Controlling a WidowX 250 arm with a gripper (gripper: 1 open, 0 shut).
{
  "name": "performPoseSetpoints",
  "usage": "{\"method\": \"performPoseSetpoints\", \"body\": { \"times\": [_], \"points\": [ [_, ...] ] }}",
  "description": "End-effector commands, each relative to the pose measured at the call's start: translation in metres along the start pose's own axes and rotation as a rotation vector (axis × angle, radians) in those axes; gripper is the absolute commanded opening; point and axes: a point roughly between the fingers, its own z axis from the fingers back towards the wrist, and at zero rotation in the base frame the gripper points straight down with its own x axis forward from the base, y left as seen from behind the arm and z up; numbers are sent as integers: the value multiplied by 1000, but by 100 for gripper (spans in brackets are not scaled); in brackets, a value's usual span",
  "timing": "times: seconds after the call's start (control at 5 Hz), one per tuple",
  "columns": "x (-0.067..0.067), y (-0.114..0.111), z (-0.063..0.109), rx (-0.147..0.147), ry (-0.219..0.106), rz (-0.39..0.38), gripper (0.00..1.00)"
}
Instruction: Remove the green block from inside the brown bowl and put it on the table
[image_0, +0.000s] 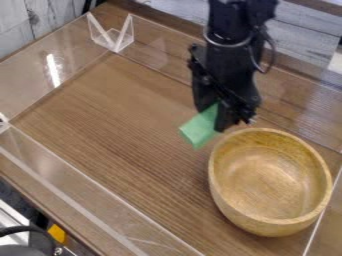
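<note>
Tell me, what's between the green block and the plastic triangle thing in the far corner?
Nothing, just bare table. The camera view shows empty wood between the green block and the clear plastic triangle.
</note>
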Motion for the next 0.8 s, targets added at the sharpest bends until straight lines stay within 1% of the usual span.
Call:
{"method": "performPoseSetpoints", "body": {
  "times": [0.0,0.2,0.4,0.6],
  "points": [
    [5,12,11,27,-47,21,0],
    [4,21,6,50,-22,41,0],
    [5,29,0,70,-5,59,0],
    [9,35,-4,85,1,77,0]
  ]
}}
